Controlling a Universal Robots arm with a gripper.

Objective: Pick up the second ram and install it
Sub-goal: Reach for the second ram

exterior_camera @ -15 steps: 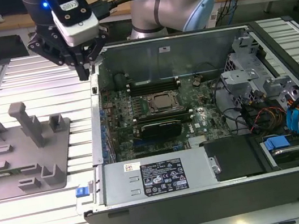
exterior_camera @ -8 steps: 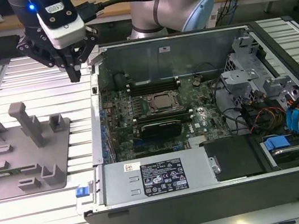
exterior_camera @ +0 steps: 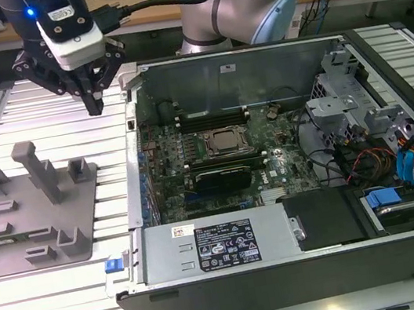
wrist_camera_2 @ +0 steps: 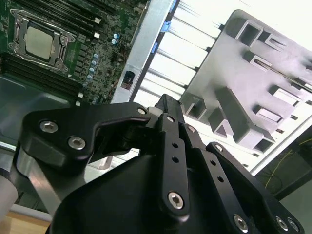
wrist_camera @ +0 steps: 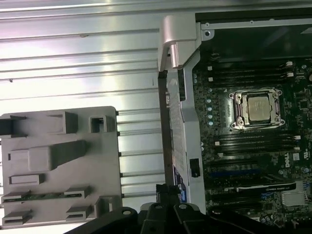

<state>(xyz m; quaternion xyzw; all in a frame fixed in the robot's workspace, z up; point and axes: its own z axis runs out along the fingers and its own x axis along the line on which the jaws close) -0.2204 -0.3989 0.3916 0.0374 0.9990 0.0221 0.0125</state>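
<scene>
Ram (wrist_camera: 44, 197), green sliver in grey holder (wrist_camera: 107, 165), in first wrist view.

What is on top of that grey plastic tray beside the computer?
A thin green memory stick lies in a groove along one edge of the grey tray. Small grey clips cover parts of it; its underside is hidden.

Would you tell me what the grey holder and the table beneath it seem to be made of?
The holder looks like matte grey plastic, possibly printed: dull, uniform colour with no glints. The table looks like bare aluminium: ribbed, silvery slats that catch bright reflections.
</scene>
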